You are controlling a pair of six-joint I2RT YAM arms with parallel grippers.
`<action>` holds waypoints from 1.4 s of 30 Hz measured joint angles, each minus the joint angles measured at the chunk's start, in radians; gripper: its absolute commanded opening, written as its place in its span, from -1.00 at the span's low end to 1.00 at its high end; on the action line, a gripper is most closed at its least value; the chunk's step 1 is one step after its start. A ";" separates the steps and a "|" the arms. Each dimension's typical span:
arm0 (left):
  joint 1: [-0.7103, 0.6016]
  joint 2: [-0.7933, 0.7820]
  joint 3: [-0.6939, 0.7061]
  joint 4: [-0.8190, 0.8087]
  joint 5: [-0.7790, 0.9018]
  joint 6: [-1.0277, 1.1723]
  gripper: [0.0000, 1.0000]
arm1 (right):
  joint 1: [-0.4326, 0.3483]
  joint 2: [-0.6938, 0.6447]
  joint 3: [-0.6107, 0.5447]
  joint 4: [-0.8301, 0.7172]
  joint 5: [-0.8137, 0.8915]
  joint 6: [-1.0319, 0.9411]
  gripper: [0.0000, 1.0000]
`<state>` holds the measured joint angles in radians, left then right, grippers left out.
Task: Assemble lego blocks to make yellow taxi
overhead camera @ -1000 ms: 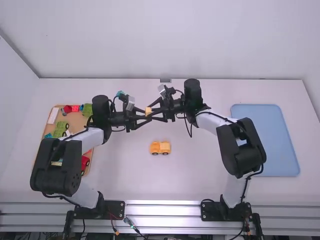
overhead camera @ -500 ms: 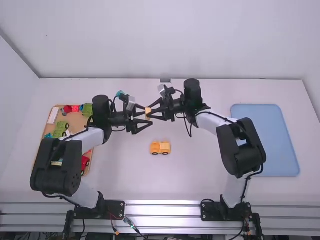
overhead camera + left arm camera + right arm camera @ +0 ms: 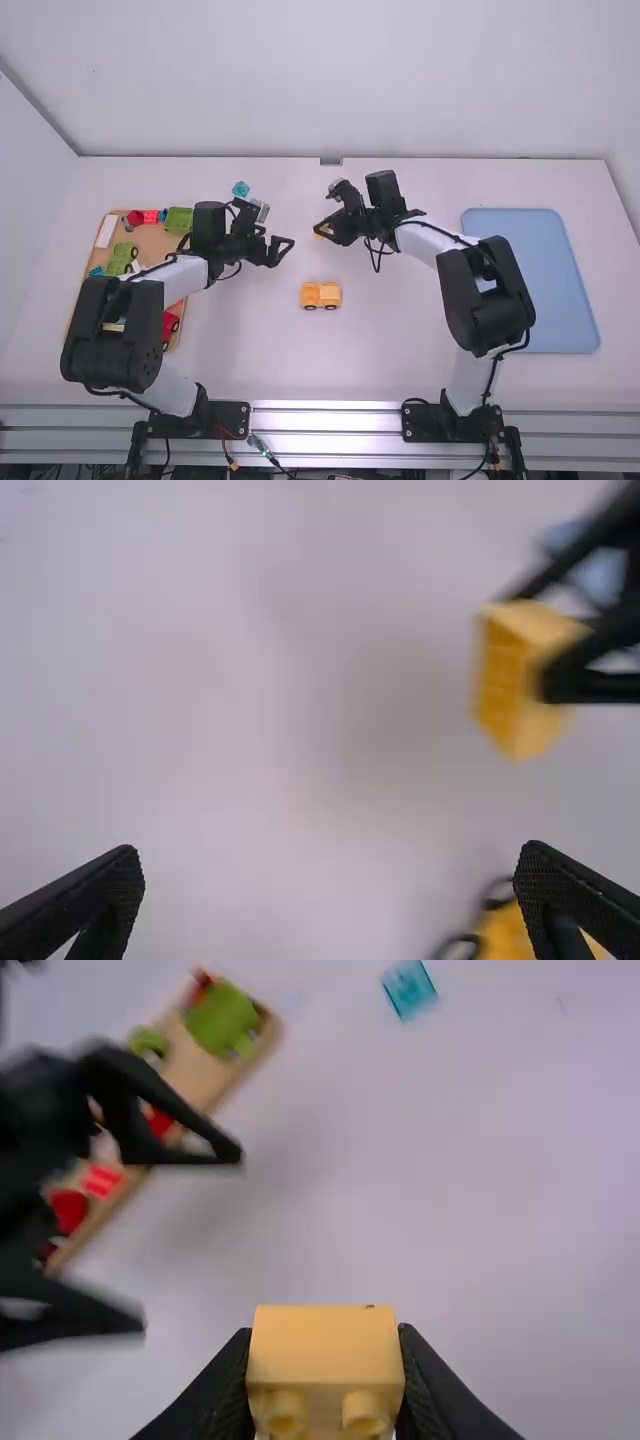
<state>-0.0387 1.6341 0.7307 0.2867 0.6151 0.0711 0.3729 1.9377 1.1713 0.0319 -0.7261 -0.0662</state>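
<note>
Yellow taxi (image 3: pixel 320 295) on the counter (image 3: pixel 385 350)
Beyond it, right claw (image 3: pixel 321 230) grips a yellow block (image 3: pixel 325 1345); left claw (image 3: pixel 284 249) stands wide.

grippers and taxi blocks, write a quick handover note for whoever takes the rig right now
Left gripper: open, empty.
Right gripper: closed on a yellow block, held above the table.
Yellow car: on the table, between the arms.
Other blocks: in the wooden tray by the left arm; a teal block lies on the table.
Done: car body stands on its wheels.
To do: held block isn't on the car; fitting it there is probably next.
</note>
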 measured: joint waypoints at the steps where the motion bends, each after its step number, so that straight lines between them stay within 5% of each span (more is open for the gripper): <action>1: 0.000 0.000 0.000 -0.003 -0.036 -0.001 0.98 | 0.003 -0.001 0.007 -0.032 0.019 -0.015 -0.53; 6: 0.000 -0.037 -0.001 -0.058 -0.353 -0.048 0.98 | 0.095 -0.003 0.154 -0.373 0.189 -0.177 -0.70; 13: 0.023 -0.270 -0.001 -0.179 -0.539 -0.072 0.98 | 0.243 -0.011 0.248 -0.459 0.286 -0.328 -0.68; 23: 0.173 -0.838 -0.137 -0.227 -0.549 -0.022 0.98 | 0.327 -0.012 0.257 -0.483 0.380 -0.409 -0.78; 30: 0.278 -1.172 -0.312 -0.238 -0.509 -0.026 0.97 | 0.393 0.125 0.463 -0.711 0.406 -0.481 -0.95; 36: 0.306 -1.220 -0.344 -0.240 -0.469 -0.031 0.98 | 0.459 0.292 0.615 -0.903 0.439 -0.537 -0.97; 42: 0.307 -1.197 -0.345 -0.222 -0.458 -0.048 0.98 | 0.512 0.378 0.642 -0.928 0.502 -0.551 -0.85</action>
<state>0.2684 0.4366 0.3859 0.0643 0.1570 0.0227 0.8848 2.3157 1.8130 -0.8959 -0.2245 -0.6174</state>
